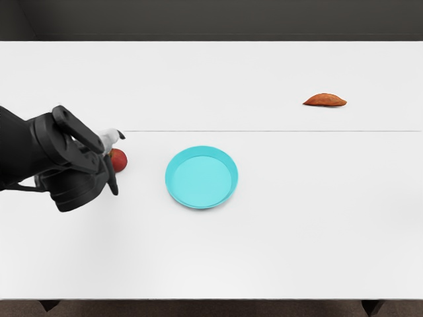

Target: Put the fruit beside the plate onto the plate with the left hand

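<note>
A small red fruit (119, 159) lies on the white table, left of the turquoise plate (201, 177). My left hand (106, 158) comes in from the left edge, black with a white fingertip, and sits right at the fruit, covering its left side. Its fingers reach around the fruit, but whether they grip it is hidden by the hand itself. The plate holds nothing. The right arm does not show.
An orange-brown sweet potato (324, 100) lies far back on the right. A thin seam (277, 131) crosses the table behind the plate. The table's front edge runs along the bottom.
</note>
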`<state>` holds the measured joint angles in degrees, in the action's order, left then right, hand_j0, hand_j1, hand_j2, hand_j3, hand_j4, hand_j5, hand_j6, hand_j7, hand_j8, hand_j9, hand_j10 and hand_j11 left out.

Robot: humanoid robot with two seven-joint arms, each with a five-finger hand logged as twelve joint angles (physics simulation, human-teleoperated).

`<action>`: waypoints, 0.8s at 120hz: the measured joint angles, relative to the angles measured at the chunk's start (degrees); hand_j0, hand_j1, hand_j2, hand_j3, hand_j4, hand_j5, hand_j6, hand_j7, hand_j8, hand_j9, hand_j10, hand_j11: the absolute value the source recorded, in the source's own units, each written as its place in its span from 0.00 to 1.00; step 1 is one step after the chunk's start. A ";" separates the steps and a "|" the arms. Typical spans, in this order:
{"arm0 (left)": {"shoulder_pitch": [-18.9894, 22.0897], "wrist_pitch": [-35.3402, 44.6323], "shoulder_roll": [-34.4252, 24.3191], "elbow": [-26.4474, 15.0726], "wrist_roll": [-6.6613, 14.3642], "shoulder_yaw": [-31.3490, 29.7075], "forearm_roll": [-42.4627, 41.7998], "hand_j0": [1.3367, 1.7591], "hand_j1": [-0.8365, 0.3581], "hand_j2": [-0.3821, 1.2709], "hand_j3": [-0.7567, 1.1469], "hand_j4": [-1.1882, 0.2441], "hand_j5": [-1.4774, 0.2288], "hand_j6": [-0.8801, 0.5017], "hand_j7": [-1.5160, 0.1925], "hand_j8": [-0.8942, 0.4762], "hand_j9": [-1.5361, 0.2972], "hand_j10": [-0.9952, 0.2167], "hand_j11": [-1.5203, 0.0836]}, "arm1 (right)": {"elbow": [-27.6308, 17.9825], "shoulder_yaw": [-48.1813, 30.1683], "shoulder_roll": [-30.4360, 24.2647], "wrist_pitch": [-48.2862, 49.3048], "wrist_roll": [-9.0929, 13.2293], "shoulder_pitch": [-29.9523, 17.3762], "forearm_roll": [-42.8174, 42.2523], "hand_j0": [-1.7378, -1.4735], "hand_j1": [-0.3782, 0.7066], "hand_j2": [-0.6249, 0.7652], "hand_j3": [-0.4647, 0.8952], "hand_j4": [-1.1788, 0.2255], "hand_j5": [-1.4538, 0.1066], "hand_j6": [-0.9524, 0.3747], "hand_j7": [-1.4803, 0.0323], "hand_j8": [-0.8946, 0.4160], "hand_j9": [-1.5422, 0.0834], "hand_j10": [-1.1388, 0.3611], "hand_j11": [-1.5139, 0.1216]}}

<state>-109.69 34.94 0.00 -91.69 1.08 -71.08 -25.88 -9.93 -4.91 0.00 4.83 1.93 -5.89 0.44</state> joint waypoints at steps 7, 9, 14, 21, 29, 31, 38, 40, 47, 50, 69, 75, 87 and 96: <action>1.60 0.03 0.00 0.67 0.08 0.07 1.45 0.76 0.82 0.25 0.40 0.71 0.74 0.52 0.76 0.53 0.72 0.68 0.81 | 0.00 0.00 0.00 0.00 0.00 0.00 0.00 0.30 0.04 0.45 0.34 0.83 0.92 0.71 0.97 0.67 0.94 0.75 0.91; 1.65 0.03 0.00 0.83 0.11 0.06 1.83 0.76 0.82 0.25 0.40 0.71 0.74 0.51 0.76 0.53 0.72 0.68 0.81 | 0.00 0.01 0.00 0.00 0.00 0.00 0.00 0.30 0.04 0.45 0.34 0.83 0.92 0.71 0.97 0.67 0.94 0.75 0.91; 1.67 0.04 0.00 1.14 0.17 -0.01 2.55 0.76 0.82 0.25 0.40 0.71 0.74 0.51 0.76 0.53 0.72 0.68 0.81 | 0.00 0.02 0.00 0.00 0.00 0.00 0.00 0.30 0.04 0.45 0.34 0.83 0.92 0.71 0.97 0.67 0.94 0.75 0.91; 1.67 0.05 0.00 1.42 0.24 -0.15 3.14 0.76 0.82 0.25 0.40 0.71 0.73 0.51 0.76 0.53 0.72 0.68 0.81 | 0.00 0.01 0.00 0.00 0.00 0.00 0.00 0.30 0.04 0.45 0.34 0.83 0.92 0.71 0.97 0.67 0.94 0.75 0.91; 1.67 0.06 0.00 1.64 0.28 -0.31 3.50 0.76 0.82 0.25 0.40 0.71 0.73 0.51 0.75 0.53 0.71 0.68 0.81 | 0.00 0.01 0.00 0.00 0.00 0.00 0.00 0.30 0.04 0.45 0.34 0.83 0.92 0.71 0.97 0.67 0.94 0.75 0.91; 1.73 0.06 0.00 1.72 0.29 -0.36 3.56 0.76 0.82 0.25 0.40 0.71 0.73 0.51 0.75 0.53 0.71 0.68 0.81 | 0.00 0.00 0.00 0.00 0.00 0.00 0.00 0.30 0.04 0.45 0.34 0.83 0.92 0.71 0.97 0.67 0.94 0.75 0.91; 2.03 0.06 0.00 2.01 0.30 -0.54 3.67 0.76 0.82 0.25 0.40 0.71 0.73 0.51 0.75 0.52 0.71 0.68 0.81 | 0.00 0.00 0.00 0.00 0.00 0.00 0.00 0.30 0.04 0.45 0.34 0.83 0.92 0.71 0.97 0.67 0.94 0.75 0.91; 2.15 0.06 0.00 2.10 0.31 -0.59 3.68 0.76 0.82 0.25 0.40 0.71 0.73 0.51 0.75 0.52 0.71 0.68 0.81 | 0.00 0.00 0.00 0.00 0.00 0.00 0.00 0.30 0.04 0.45 0.34 0.83 0.92 0.71 0.97 0.67 0.94 0.75 0.91; 2.47 0.06 0.00 2.40 0.31 -0.77 3.65 0.76 0.81 0.25 0.40 0.71 0.73 0.51 0.75 0.52 0.71 0.68 0.80 | 0.00 0.00 0.00 0.00 0.00 0.00 0.00 0.30 0.04 0.45 0.34 0.83 0.92 0.71 0.97 0.67 0.94 0.75 0.91; 2.54 0.06 0.00 2.50 0.32 -0.92 3.63 0.76 0.81 0.25 0.40 0.71 0.73 0.51 0.75 0.52 0.71 0.67 0.80 | 0.00 0.00 0.00 0.00 0.00 0.00 0.00 0.30 0.04 0.45 0.34 0.83 0.92 0.71 0.97 0.67 0.94 0.75 0.91; 3.32 0.06 0.00 3.71 0.32 -1.35 3.01 0.76 0.81 0.25 0.40 0.70 0.73 0.50 0.75 0.52 0.71 0.67 0.80 | 0.00 0.01 0.00 0.00 0.00 0.01 0.00 0.30 0.04 0.45 0.34 0.83 0.92 0.71 0.97 0.67 0.94 0.75 0.91; 3.34 0.06 0.00 4.08 0.32 -1.40 2.84 0.76 0.81 0.25 0.40 0.70 0.73 0.50 0.75 0.52 0.71 0.67 0.80 | 0.00 0.01 0.00 0.00 0.00 0.01 0.00 0.30 0.04 0.45 0.34 0.83 0.92 0.71 0.97 0.67 0.94 0.75 0.91; 4.18 0.06 0.00 5.08 0.32 -1.47 2.44 0.76 0.80 0.25 0.40 0.70 0.72 0.50 0.74 0.51 0.70 0.66 0.79 | 0.00 0.00 0.00 0.00 0.00 0.00 0.00 0.30 0.04 0.45 0.34 0.83 0.92 0.71 0.97 0.67 0.94 0.75 0.91; 4.22 0.06 0.00 5.51 0.33 -1.55 2.23 0.76 0.77 0.26 0.40 0.68 0.70 0.48 0.72 0.49 0.68 0.64 0.77 | 0.00 0.00 0.00 0.00 0.00 0.00 0.00 0.30 0.04 0.45 0.34 0.83 0.92 0.71 0.97 0.67 0.94 0.75 0.91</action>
<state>-105.47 35.00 0.00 -86.19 1.41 -72.62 -23.66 -9.93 -4.92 0.00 4.83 1.93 -5.89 0.44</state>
